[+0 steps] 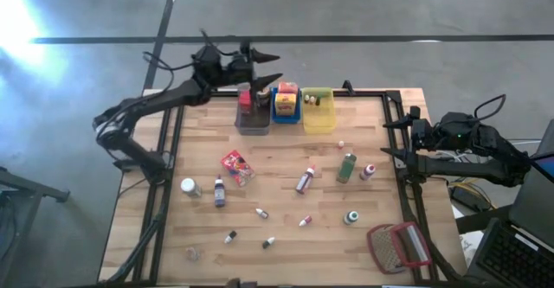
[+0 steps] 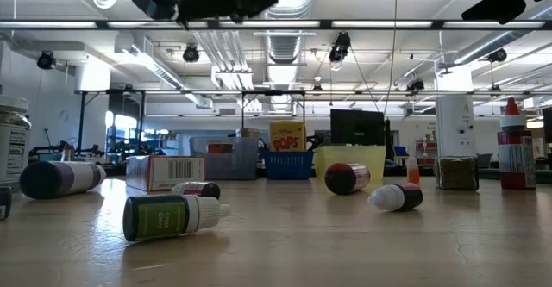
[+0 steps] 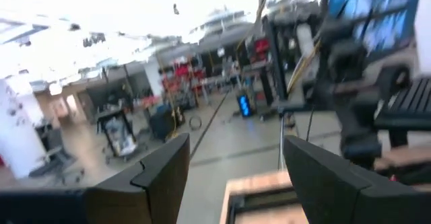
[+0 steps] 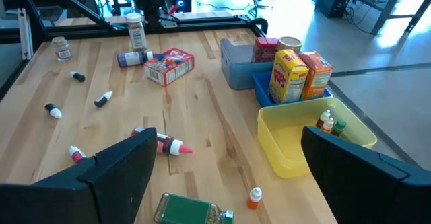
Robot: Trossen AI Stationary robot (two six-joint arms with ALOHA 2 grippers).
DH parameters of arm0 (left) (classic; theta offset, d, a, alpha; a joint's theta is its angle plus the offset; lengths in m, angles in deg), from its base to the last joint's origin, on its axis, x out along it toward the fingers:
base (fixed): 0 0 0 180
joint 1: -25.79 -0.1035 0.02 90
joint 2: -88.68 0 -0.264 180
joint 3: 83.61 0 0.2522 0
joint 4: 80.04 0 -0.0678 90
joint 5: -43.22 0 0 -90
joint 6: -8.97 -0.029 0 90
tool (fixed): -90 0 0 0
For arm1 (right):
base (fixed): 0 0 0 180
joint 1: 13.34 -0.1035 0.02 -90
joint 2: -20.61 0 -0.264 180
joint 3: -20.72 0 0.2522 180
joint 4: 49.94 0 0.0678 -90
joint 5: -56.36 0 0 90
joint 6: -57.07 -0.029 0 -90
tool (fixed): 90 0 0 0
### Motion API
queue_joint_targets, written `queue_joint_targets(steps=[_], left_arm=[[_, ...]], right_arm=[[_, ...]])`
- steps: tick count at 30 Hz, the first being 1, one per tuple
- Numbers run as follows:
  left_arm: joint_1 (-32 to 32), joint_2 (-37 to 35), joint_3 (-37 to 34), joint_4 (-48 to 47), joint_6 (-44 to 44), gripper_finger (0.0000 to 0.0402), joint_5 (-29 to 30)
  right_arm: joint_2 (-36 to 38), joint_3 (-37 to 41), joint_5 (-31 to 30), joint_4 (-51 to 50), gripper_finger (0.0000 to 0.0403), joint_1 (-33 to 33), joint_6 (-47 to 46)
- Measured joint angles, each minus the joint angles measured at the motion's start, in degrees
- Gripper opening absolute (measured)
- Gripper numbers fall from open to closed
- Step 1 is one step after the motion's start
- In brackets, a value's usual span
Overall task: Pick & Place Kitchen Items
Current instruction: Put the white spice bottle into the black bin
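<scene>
Kitchen items lie scattered on the wooden table: a red packet (image 1: 235, 167), a green bottle (image 1: 346, 167), a white-capped jar (image 1: 189, 187), a purple bottle (image 1: 219, 191) and several tiny capped bottles (image 1: 261, 213). My left gripper (image 1: 262, 60) hangs high over the table's far edge, behind the grey bin (image 1: 253, 115). It is open, and only the room shows between its fingers (image 3: 232, 173). My right gripper (image 1: 400, 139) waits open at the table's right edge with nothing between its fingers (image 4: 222, 177).
Grey, blue (image 1: 286, 106) and yellow (image 1: 318, 113) bins stand in a row at the far edge, holding boxes, jars and small bottles. A red-framed mesh object (image 1: 398, 246) lies at the near right corner. Bare wood shows between the bins and the scattered items.
</scene>
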Motion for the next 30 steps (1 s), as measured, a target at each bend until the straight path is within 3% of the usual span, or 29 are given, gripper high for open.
queue_joint_targets(steps=[9,18,26,30], left_arm=[[3.38,-11.7,-0.02,-7.79,0.41,0.0245,-1.63],[5.96,-21.04,0.22,-30.87,-3.67,0.0245,-1.63],[10.08,-25.13,0.2,-44.75,-4.87,0.0245,-1.27],[13.44,-26.59,0.2,-49.54,-5.31,0.0245,2.63]], right_arm=[[-0.01,0.0,0.01,-0.01,0.0364,-0.01,0.0],[-0.01,0.0,0.0,0.0,0.0364,0.0,0.01],[-0.01,0.0,-0.02,-0.01,0.0364,0.0,0.02],[0.01,0.0,-0.01,0.01,0.0364,0.0,0.0]])
